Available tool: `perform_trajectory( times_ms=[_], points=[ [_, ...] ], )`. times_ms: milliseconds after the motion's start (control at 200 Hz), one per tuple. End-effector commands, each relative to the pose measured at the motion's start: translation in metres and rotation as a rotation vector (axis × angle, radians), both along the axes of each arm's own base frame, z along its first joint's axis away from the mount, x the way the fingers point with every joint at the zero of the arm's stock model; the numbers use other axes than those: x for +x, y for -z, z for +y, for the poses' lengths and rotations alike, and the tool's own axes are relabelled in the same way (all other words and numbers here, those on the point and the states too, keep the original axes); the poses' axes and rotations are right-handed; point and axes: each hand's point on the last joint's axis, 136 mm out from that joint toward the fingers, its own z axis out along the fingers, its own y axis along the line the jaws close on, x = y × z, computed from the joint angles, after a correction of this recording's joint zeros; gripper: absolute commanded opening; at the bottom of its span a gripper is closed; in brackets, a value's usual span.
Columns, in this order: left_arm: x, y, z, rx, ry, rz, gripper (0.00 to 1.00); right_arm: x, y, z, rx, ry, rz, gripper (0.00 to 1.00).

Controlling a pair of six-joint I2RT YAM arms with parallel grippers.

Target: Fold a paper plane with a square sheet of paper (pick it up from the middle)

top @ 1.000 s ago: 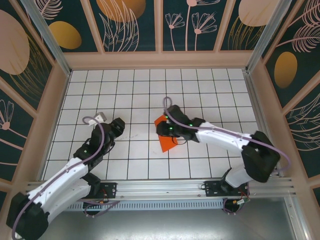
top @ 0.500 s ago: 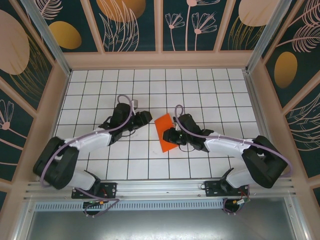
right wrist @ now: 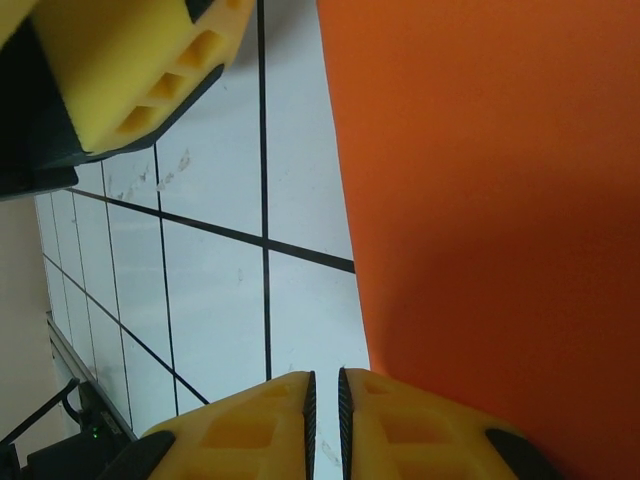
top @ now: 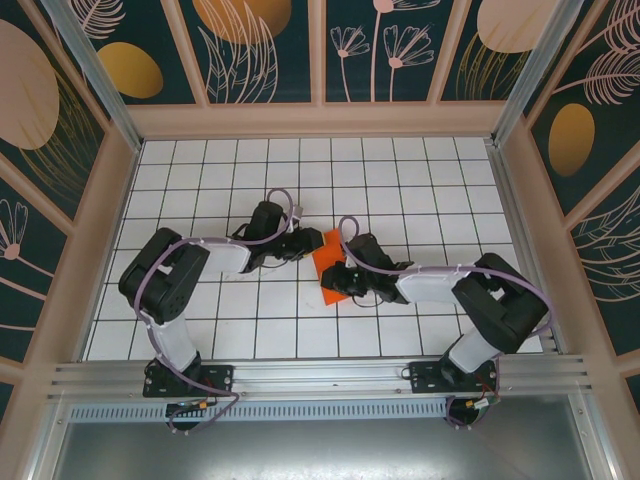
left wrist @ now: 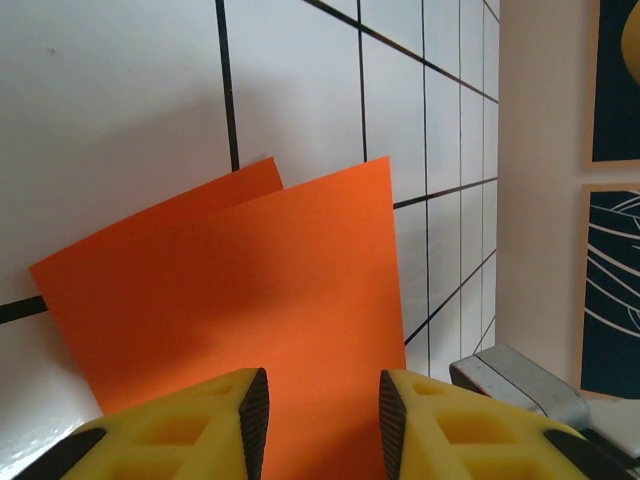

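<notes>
- Two grippers close in on one target. The square sheet of paper (top: pixel 327 262) lies near the middle of the white tiled table (top: pixel 200 190), bright orange and slanted against the grid lines.
- From above, the left gripper (top: pixel 306 243) is at the sheet's upper left edge and the right gripper (top: pixel 336 283) at its lower edge, so the paper lies between them.
- In the left wrist view the paper looks doubled, with a second orange edge showing behind the front layer at the upper left.
- The left jaws stand partly apart with a clear gap. Orange fills that gap, but neither finger presses on it, so this gripper holds nothing.
- The right gripper's yellow fingers (right wrist: pixel 250 430) are almost together, with only a thin slit between them.
- The sheet's straight edge runs down to the right-hand finger, and the paper spreads up and to the right of it. I cannot tell whether any paper is pinched.
</notes>
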Motion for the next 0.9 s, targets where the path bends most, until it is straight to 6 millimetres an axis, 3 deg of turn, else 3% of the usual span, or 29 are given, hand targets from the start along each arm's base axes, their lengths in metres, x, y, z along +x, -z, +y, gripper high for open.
perform_trajectory(
  times_ms=[0, 185, 535, 686, 896],
  points=[
    [0.007, -0.014, -0.013, -0.064, 0.034, -0.047, 0.38, -0.001, 0.004, 0.002, 0.019, -0.005, 0.01, 0.18],
    [0.009, -0.004, -0.014, -0.054, 0.04, -0.045, 0.38, 0.0, 0.012, 0.003, 0.009, -0.003, 0.028, 0.18],
    [0.006, 0.046, 0.007, 0.088, -0.031, 0.019, 0.32, -0.011, 0.022, 0.0, -0.006, -0.012, 0.073, 0.18],
    [0.001, 0.059, 0.015, 0.127, -0.049, 0.038, 0.31, -0.008, 0.006, 0.003, 0.017, -0.01, 0.044, 0.17],
    [-0.004, 0.065, 0.018, 0.142, -0.04, 0.045, 0.31, 0.007, -0.019, 0.023, 0.07, -0.028, -0.006, 0.17]
  ],
)
